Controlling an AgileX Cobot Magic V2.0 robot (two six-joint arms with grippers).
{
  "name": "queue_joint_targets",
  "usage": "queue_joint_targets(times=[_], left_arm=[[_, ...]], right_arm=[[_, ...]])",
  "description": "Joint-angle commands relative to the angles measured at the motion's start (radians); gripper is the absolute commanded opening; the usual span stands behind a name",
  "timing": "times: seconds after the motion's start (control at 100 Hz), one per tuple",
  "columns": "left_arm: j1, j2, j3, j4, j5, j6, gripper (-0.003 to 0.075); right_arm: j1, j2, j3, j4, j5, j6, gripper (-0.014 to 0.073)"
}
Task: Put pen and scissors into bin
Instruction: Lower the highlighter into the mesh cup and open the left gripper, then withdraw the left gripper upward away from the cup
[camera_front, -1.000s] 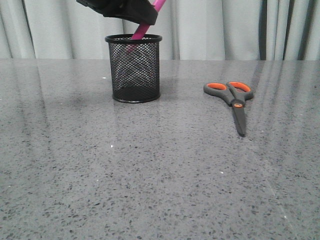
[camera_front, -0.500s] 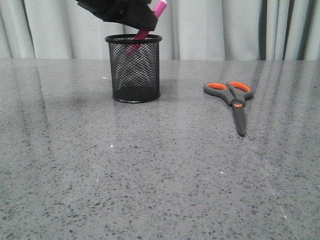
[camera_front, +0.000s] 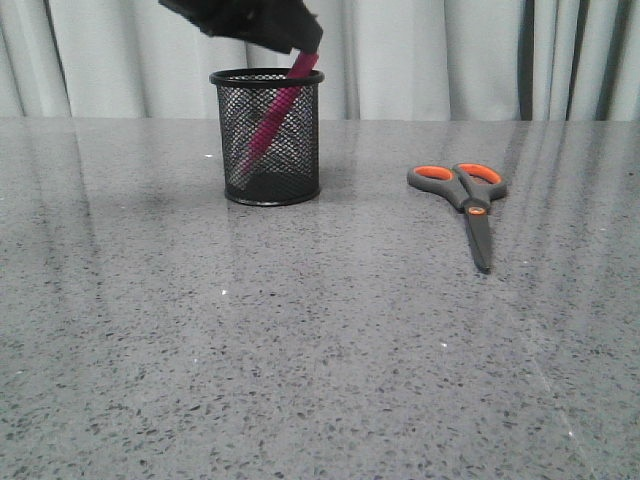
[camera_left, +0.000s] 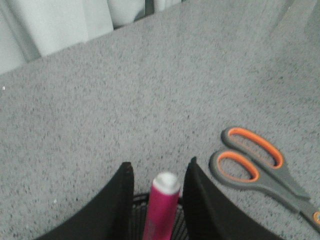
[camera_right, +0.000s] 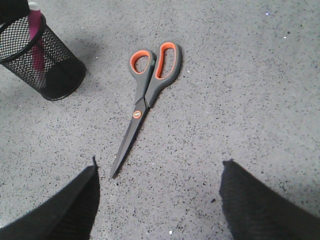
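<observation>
The magenta pen (camera_front: 270, 115) stands tilted inside the black mesh bin (camera_front: 292, 160), its upper end sticking up above the rim. My left gripper (camera_front: 300, 42) hovers just above the bin's rim. In the left wrist view this gripper (camera_left: 160, 163) is open, with a gap on each side of the pen (camera_left: 162, 210). The scissors (camera_front: 468, 195) lie flat on the table to the right of the bin, handles towards the far side. My right gripper (camera_right: 160, 162) hangs open above the table near the blade tip of the scissors (camera_right: 147, 95), holding nothing. The right wrist view also shows the bin (camera_right: 50, 65).
The grey speckled tabletop (camera_front: 320, 350) stretches wide in front of the bin and scissors. Pale curtains (camera_front: 450, 50) hang behind the table's far edge.
The pen has slid down out of the left gripper into the bin and now leans inside it. The left gripper stays above the rim. The scissors have not moved.
</observation>
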Motion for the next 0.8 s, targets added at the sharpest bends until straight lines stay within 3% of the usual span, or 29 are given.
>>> queue_joint_targets(times=[0.0, 0.18, 0.39, 0.61, 0.79], left_arm=[[-0.006, -0.093, -0.051, -0.029, -0.011, -0.01, 0.0227], [0.048, -0.188, -0.056, -0.011, 0.008, -0.01, 0.0205], [0.155, -0.307, -0.056, -0.003, 0.146, -0.01, -0.0018], [0.256, -0.431, -0.049, 0.028, 0.266, -0.106, -0.0022], [0.284, -0.561, 0.072, 0.057, 0.164, -0.116, -0.0022]], right_arm=[[0.0, 0.004, -0.034, 0.029, -0.048, -0.008, 0.0463], [0.0, 0.004, -0.034, 0.029, -0.046, -0.008, 0.0463], [0.0, 0.004, -0.034, 0.029, -0.046, -0.008, 0.0463], [0.0, 0.004, -0.034, 0.029, -0.046, -0.008, 0.0463], [0.0, 0.004, -0.034, 0.029, -0.082, -0.008, 0.0463]])
